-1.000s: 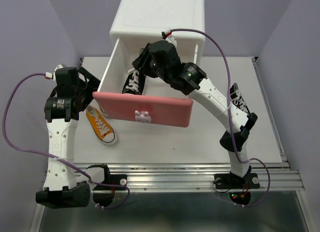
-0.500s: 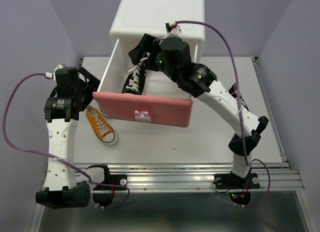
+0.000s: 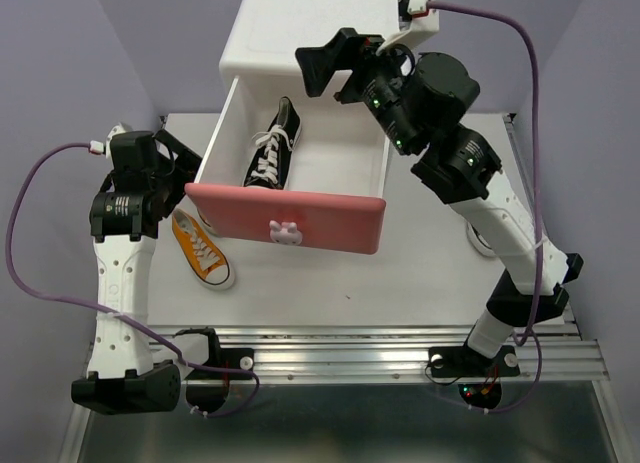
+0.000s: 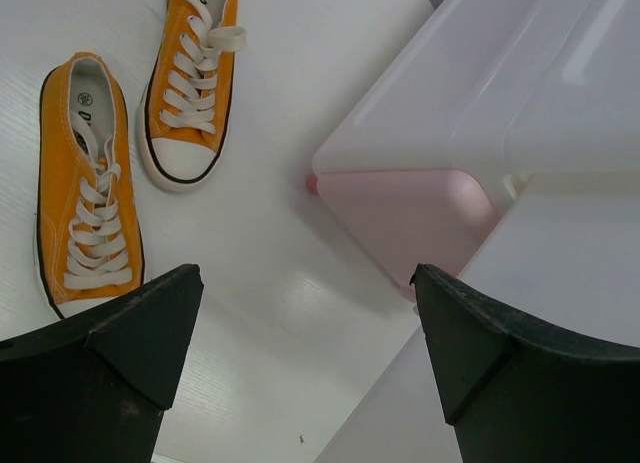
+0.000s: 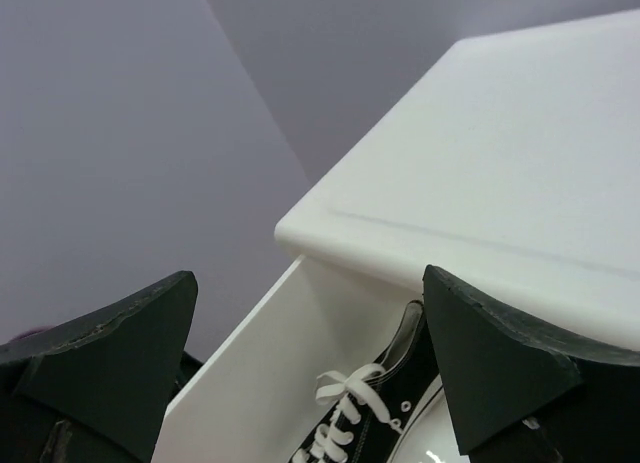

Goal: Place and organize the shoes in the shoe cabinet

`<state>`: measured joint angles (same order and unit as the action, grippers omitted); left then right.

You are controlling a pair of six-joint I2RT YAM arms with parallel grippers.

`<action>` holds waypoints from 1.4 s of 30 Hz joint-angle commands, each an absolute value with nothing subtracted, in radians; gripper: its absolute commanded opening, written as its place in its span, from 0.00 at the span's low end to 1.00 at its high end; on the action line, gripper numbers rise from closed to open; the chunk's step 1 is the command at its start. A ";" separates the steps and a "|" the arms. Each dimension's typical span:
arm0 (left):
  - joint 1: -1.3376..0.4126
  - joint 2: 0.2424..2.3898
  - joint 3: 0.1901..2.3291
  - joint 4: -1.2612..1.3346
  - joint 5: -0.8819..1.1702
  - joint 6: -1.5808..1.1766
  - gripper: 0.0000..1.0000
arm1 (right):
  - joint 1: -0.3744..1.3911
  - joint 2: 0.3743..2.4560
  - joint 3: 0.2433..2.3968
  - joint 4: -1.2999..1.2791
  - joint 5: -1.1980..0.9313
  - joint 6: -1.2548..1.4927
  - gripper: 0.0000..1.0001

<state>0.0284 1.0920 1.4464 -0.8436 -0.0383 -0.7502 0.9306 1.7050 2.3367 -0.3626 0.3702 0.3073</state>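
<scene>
Fingers [image 5: 110,363] spread and empty, the right gripper [image 3: 328,73] has risen clear of the shoe cabinet's [image 3: 310,33] open upper drawer [image 3: 340,158], leaving one black sneaker [image 3: 268,155] inside, while the orange sneakers [image 4: 85,223] wait on the table [image 3: 420,273] below the left gripper's [image 4: 305,283] parted fingers.

White cabinet top [image 5: 500,173], black sneaker [image 5: 385,408] in drawer below, dark fingers [image 5: 100,358] spread
</scene>
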 commanded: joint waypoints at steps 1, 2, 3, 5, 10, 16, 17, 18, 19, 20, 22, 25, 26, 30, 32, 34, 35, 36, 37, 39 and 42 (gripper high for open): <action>0.034 1.078 1.476 -0.798 -0.052 -0.756 0.99 | 0.933 1.641 2.376 -0.291 0.558 0.118 1.00; 0.035 1.077 1.474 -0.798 -0.055 -0.759 0.99 | 0.914 1.626 2.369 -0.290 0.564 0.115 1.00; 0.035 1.072 1.473 -0.798 -0.054 -0.759 0.99 | 0.902 1.599 2.361 -0.288 0.571 0.080 1.00; 0.034 1.066 1.465 -0.798 -0.057 -0.759 0.99 | 0.902 1.580 2.338 -0.290 0.673 0.032 1.00; 0.034 1.051 1.444 -0.802 -0.060 -0.772 0.99 | 0.799 1.502 2.208 -0.328 0.833 -0.048 1.00; 0.035 1.037 1.439 -0.822 -0.063 -0.770 0.99 | 0.525 1.460 2.109 -0.498 0.640 0.239 1.00; 0.035 1.034 1.437 -0.830 -0.064 -0.767 0.99 | 0.441 1.485 2.120 -0.576 0.546 0.262 1.00; 0.034 1.031 1.439 -0.834 -0.066 -0.765 0.99 | 0.389 1.500 2.134 -0.618 0.487 0.314 1.00; 0.034 1.028 1.434 -0.838 -0.067 -0.764 0.99 | 0.340 1.517 2.154 -0.658 0.419 0.339 1.00; 0.034 1.025 1.434 -0.841 -0.069 -0.759 0.99 | 0.287 1.534 2.157 -0.722 0.288 0.359 1.00; 0.035 1.014 1.427 -0.851 -0.074 -0.758 0.99 | 0.161 1.581 2.146 -0.773 0.188 0.397 1.00; 0.035 1.008 1.425 -0.870 -0.072 -0.758 0.99 | 0.028 1.634 2.116 -0.840 0.121 0.351 1.00; 0.034 1.005 1.424 -0.880 -0.074 -0.758 0.99 | -0.012 1.644 2.102 -0.851 0.059 0.327 1.00; 0.034 0.986 1.407 -0.910 -0.080 -0.764 0.99 | -0.170 1.716 2.048 -0.920 -0.175 0.203 1.00; 0.035 0.980 1.396 -0.923 -0.084 -0.769 0.99 | -0.170 1.761 2.020 -0.948 -0.126 0.145 1.00; 0.034 0.976 1.390 -0.930 -0.090 -0.772 0.99 | -0.179 1.775 1.962 -0.936 -0.077 0.089 1.00; 0.035 0.976 1.385 -0.933 -0.094 -0.775 0.99 | -0.179 1.793 1.953 -0.927 -0.037 0.080 1.00; 0.034 0.976 1.382 -0.934 -0.092 -0.778 0.99 | -0.179 1.805 1.947 -0.923 -0.032 0.060 1.00; 0.034 0.979 1.378 -0.936 -0.092 -0.779 0.99 | -0.179 1.836 1.944 -0.922 -0.022 0.028 1.00; 0.034 0.985 1.370 -0.934 -0.092 -0.779 0.99 | -0.179 1.871 1.953 -0.922 -0.017 0.011 1.00; 0.035 0.999 1.359 -0.933 -0.094 -0.782 0.99 | -0.179 1.948 1.985 -0.928 0.061 0.011 1.00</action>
